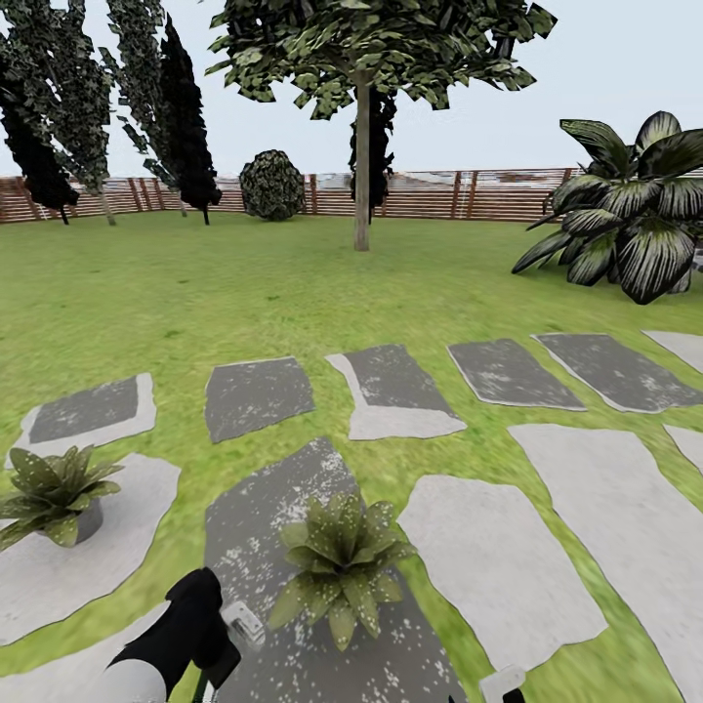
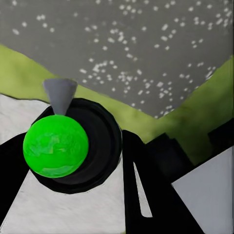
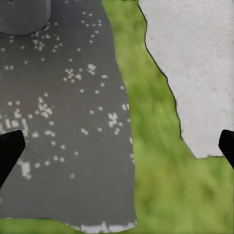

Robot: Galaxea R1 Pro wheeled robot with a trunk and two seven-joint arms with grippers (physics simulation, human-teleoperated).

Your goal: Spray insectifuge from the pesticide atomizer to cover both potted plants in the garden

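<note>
We face the garden (image 1: 176,293): a textured green lawn crossed by flat, irregular stepping stones, with a brown slatted fence (image 1: 430,195) at 12 o'clock, a straight-trunked tree (image 1: 362,156) before it, a round dark bush (image 1: 272,185) at 11 and a big striped broad-leaved plant (image 1: 630,220) at 2.

The dark speckled stone (image 1: 283,508) running towards 6 o'clock carries the nearer potted plant (image 1: 342,566), a rosette of stiff pointed leaves dotted with pale flecks. The second potted plant (image 1: 54,488) sits at 9 o'clock on a pale smooth stone (image 1: 107,547), its little grey pot showing under the leaves.

The relation that matters: our left end effector (image 1: 223,635), at 7 o'clock, lies just beside the nearer rosette, which stands at its 2 o'clock, so the left arm is the one placed for spraying. It is closed around the pesticide atomizer (image 2: 73,146). In the left wrist view we look straight down the bottle's long axis: a round dark body, a glossy green cap, and a small grey cone of a nozzle pointing towards the speckled stone. We judge a small turn towards the leaves is what the spray needs.

Our right end effector (image 3: 117,146) hangs with its black fingertips (image 3: 9,151) wide apart and nothing between them, over the grass seam between the dark and pale stones.
</note>
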